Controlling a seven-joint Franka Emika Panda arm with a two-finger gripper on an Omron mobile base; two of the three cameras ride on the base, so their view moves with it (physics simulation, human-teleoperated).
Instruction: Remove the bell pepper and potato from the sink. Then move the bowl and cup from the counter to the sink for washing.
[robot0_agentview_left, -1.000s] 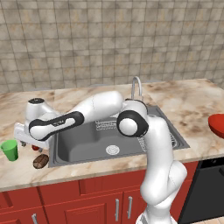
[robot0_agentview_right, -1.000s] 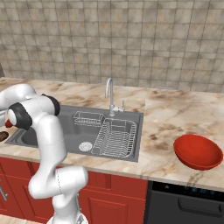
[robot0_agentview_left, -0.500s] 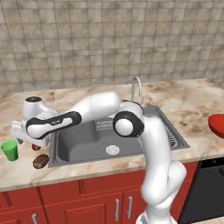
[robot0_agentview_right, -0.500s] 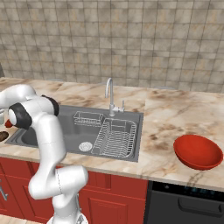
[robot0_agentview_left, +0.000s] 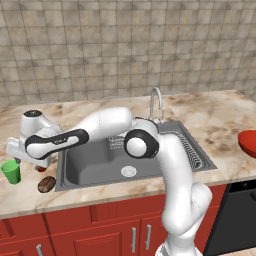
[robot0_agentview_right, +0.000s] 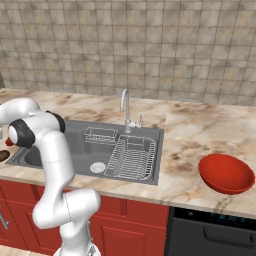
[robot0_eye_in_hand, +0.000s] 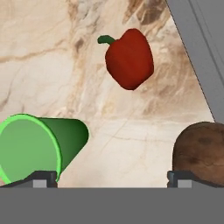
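Note:
My gripper (robot0_agentview_left: 21, 157) hangs open over the counter left of the sink (robot0_agentview_left: 125, 160), with nothing between its fingers. In the hand view its fingertips (robot0_eye_in_hand: 43, 178) bracket bare marble. The green cup (robot0_eye_in_hand: 35, 146) is by the left tip and the brown potato (robot0_eye_in_hand: 199, 151) by the right one. The red bell pepper (robot0_eye_in_hand: 129, 59) lies farther out on the counter. From the left base view the cup (robot0_agentview_left: 11, 171), bell pepper (robot0_agentview_left: 40, 168) and potato (robot0_agentview_left: 46, 184) cluster beside the basin's left rim. The red bowl (robot0_agentview_right: 226, 172) sits on the counter far to the right.
The sink (robot0_agentview_right: 70, 150) holds a wire dish rack (robot0_agentview_right: 131, 157) and a small wire basket (robot0_agentview_right: 101, 135), with the chrome faucet (robot0_agentview_right: 125, 107) behind. A tiled wall backs the counter. A dark appliance front (robot0_agentview_right: 215, 232) is below the bowl.
The hand has drifted slightly left over the counter, staying open. Cup, pepper, potato and bowl have not moved.

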